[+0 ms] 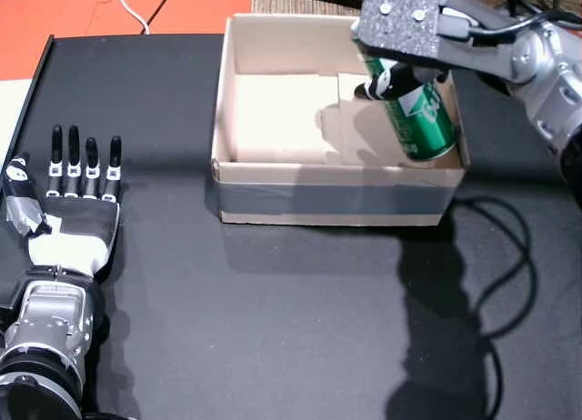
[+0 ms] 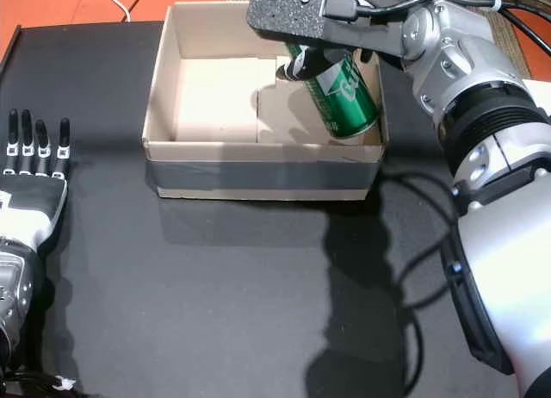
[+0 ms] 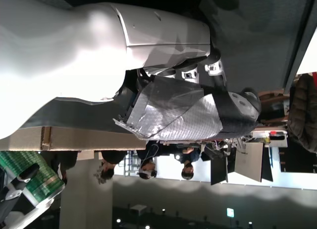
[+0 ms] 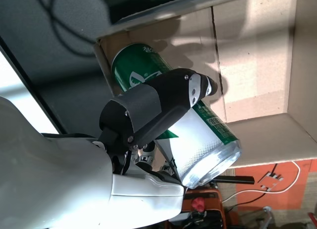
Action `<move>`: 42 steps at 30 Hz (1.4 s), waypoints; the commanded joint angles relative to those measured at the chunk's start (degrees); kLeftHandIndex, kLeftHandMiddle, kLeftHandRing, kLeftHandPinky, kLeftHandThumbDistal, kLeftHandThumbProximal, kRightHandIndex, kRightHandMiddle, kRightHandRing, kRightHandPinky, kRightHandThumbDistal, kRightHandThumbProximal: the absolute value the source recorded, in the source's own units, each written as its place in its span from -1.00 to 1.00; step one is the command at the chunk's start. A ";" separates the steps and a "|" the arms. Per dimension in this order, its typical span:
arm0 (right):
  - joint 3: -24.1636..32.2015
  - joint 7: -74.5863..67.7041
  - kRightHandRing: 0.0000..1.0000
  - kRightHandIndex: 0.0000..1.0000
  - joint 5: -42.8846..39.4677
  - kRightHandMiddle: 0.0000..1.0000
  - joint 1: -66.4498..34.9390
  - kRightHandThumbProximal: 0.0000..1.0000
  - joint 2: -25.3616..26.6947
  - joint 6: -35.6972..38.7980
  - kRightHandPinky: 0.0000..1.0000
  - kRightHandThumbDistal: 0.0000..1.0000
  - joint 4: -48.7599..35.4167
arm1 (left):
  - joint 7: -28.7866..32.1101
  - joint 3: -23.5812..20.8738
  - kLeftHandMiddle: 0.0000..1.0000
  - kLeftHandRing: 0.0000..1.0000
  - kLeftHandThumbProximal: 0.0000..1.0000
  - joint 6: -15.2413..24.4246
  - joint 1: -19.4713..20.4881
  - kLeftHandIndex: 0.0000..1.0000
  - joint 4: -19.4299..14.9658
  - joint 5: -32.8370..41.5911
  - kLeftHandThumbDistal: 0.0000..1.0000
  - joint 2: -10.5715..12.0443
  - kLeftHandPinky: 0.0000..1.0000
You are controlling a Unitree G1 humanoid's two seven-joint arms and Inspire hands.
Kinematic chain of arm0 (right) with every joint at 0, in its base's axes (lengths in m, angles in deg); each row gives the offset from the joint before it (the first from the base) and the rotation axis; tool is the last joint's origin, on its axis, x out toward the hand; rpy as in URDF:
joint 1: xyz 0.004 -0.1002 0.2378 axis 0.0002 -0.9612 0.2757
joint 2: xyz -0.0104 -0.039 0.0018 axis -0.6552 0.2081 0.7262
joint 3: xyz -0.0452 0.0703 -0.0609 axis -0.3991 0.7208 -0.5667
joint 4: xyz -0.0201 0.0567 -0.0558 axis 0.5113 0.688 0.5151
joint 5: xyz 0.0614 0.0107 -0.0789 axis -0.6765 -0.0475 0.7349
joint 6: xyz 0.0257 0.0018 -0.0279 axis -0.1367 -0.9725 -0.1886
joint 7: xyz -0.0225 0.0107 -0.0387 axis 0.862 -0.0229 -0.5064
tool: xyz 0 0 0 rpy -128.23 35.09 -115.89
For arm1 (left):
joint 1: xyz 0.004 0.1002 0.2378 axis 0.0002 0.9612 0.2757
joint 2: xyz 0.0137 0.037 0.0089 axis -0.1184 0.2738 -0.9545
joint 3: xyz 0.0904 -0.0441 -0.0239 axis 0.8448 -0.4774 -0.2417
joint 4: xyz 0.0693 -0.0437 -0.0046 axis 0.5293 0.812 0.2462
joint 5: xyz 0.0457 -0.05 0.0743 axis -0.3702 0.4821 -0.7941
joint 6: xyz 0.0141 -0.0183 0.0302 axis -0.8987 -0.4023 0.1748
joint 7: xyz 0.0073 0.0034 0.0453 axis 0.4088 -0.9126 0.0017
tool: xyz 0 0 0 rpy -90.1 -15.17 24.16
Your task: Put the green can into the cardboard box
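Left hand (image 1: 71, 206) is held just above the black tabletop (image 1: 300, 320) at about 9 o'clock in both head views, palm down, fingers straight and apart, holding nothing; it is well apart from the box. Open-topped shallow cardboard box (image 1: 238, 175) with grey tape along its front wall sits at roughly 12 o'clock, its floor bare on the near-left side. Right hand (image 1: 400, 52) reaches in over the box's right half at about 1 o'clock, fingers wrapped around the green aluminium drinks can with white lettering (image 1: 420, 115). Can is tilted, lower end pointing toward the front-right corner of the box, inside the box's outline and apparently just above or at the floor; contact with the floor cannot be told. Right wrist view confirms the thumb (image 4: 163, 102) pressed across the can's side, with the can's lower end close to the box's corner wall (image 4: 101, 55). Judgement: task nearly complete, release pending. Risks: released at this tilt, the can may topple and roll across the box floor; fingers opening close to the right wall could catch the cardboard rim and drag the light box on withdrawal.
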 commanded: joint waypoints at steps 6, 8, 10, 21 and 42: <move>0.50 0.94 0.00 -0.09 -0.86 -0.16 -2.68 -0.35 -0.66 0.18 0.07 0.20 0.01 | 1.69 0.80 -0.32 -0.03 0.40 0.62 2.87 0.15 1.56 -0.97 0.24 0.92 0.40; 0.11 0.56 0.07 0.01 -0.51 -0.08 -3.43 -0.36 -1.07 0.36 0.08 0.18 0.02 | 1.69 1.06 -0.31 -0.03 0.40 0.80 2.93 0.14 1.60 -1.21 0.26 0.94 0.41; -0.12 -0.06 0.03 -0.02 -0.26 -0.11 -3.91 -0.36 -1.43 0.38 0.12 0.17 0.00 | 1.62 1.09 -0.32 -0.05 0.39 0.84 2.91 0.14 1.62 -1.24 0.30 0.97 0.41; -0.11 -0.53 0.37 0.42 -0.26 0.32 -3.51 0.02 -1.39 1.96 0.40 0.58 -0.15 | 2.67 0.46 -0.31 -0.02 0.27 0.49 3.01 0.14 1.69 -0.77 0.32 0.95 0.46; 2.13 -2.29 1.00 0.89 -1.65 1.00 -2.57 0.20 -1.12 1.38 1.00 1.00 -0.34 | 2.04 0.31 -0.31 -0.04 0.36 0.45 2.54 0.19 1.69 -0.66 0.26 0.68 0.43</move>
